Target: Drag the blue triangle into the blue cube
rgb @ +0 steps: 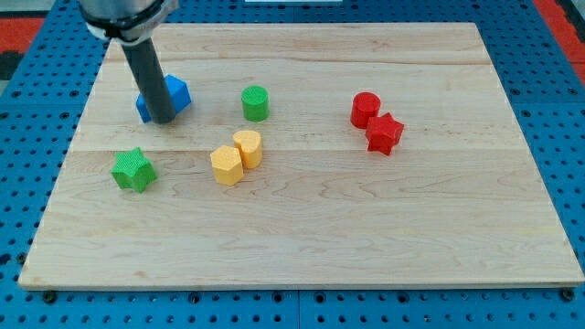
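Blue triangle (143,108) and blue cube (177,92) touching, upper left of frame, partly hidden behind my tip (161,119). Task apparently nearly done. No jaws on rod; pressed against blues.

Blue blocks (174,94) – green star (132,170) – yellow pair (236,157) – red pair (377,122).

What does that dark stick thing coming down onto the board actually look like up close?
It is a plain, straight, dark grey rod, round like a pipe, hanging from a wider dark housing at the view's top. My tip is blunt. No cables, markings or hand show on it.
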